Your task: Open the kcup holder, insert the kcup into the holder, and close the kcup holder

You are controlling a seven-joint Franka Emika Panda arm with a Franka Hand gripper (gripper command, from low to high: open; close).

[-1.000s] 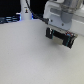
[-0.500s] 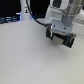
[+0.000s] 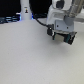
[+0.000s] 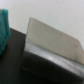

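Note:
My gripper (image 3: 60,36) hangs at the exterior view's upper right, low over the white table (image 3: 30,55). A dark boxy shape sits right at its fingers; blur keeps me from telling whether that is the kcup holder or part of the hand. In the wrist view a grey, shiny box-like surface (image 4: 52,42) with a dark front fills the picture, very close; it may be the kcup holder. A blurred teal-green thing (image 4: 4,27) shows at the picture's edge beside it, possibly the kcup's top. I cannot make out whether the fingers are open or shut.
A tall white bottle-shaped post (image 3: 25,9) stands at the back on the exterior view's left, with dark items (image 3: 7,20) beside it. A black cable (image 3: 41,21) runs from the back to the arm.
The hand has stayed at almost the same spot, shifting only slightly; the dark shape under it looks a little more covered now.

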